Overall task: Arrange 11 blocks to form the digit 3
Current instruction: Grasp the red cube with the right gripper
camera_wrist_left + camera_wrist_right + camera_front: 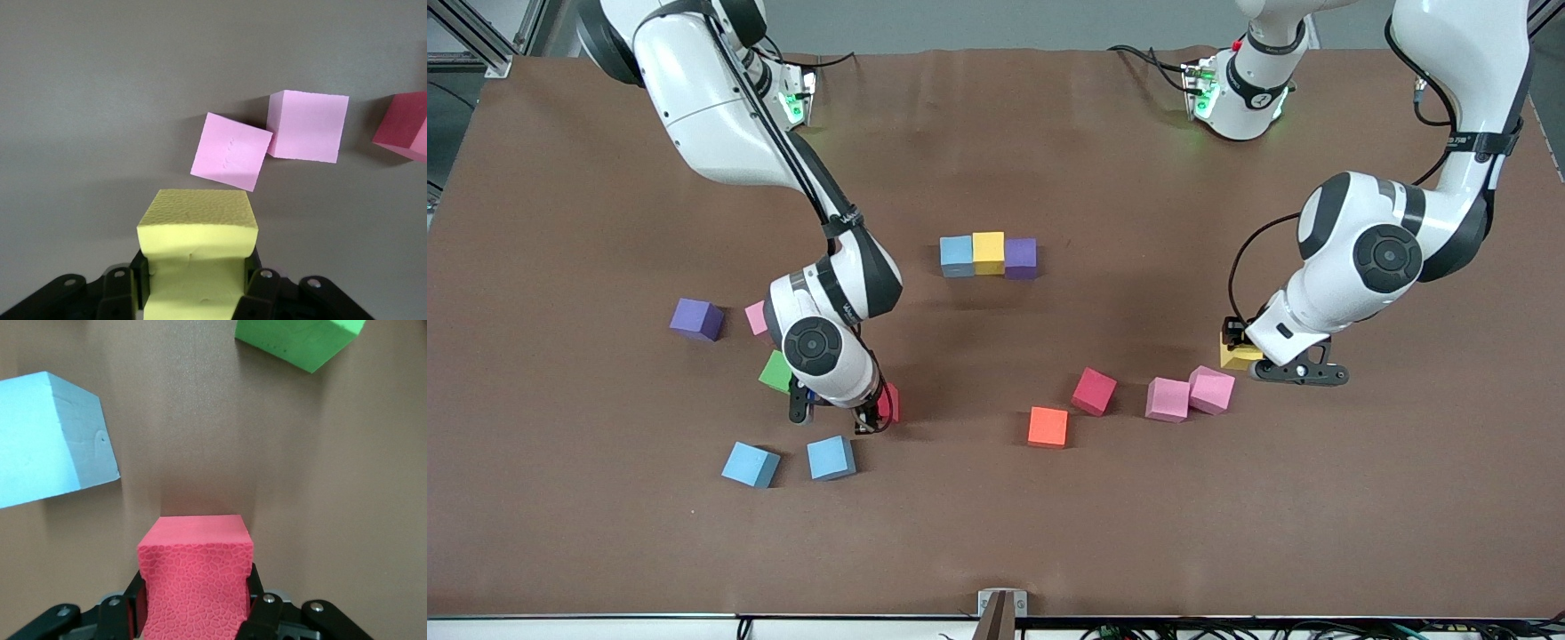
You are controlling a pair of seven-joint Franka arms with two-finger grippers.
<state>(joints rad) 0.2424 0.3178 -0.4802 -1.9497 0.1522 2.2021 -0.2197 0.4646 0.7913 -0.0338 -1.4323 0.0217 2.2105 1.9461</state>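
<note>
A short row of touching blocks, light blue (pixel 957 256), yellow (pixel 988 252) and purple (pixel 1020 258), lies mid-table. My left gripper (pixel 1238 356) (pixel 197 287) is shut on a yellow block (pixel 1234 357) (pixel 197 230), squeezing its sides, just beside two pink blocks (pixel 1211 389) (pixel 231 151) (pixel 1168 399) (pixel 308 125). My right gripper (pixel 879 411) (pixel 193 607) is shut on a red block (pixel 889 402) (pixel 195 577), low at the table between a green block (pixel 775 372) (pixel 300 340) and a light blue block (pixel 831 457) (pixel 50 440).
Loose on the brown table (pixel 996 533) lie another red block (pixel 1094 391) (pixel 403 127), an orange block (pixel 1048 427), a second light blue block (pixel 751 464), a purple block (pixel 695 318) and a pink block (pixel 757 317) partly hidden by the right arm.
</note>
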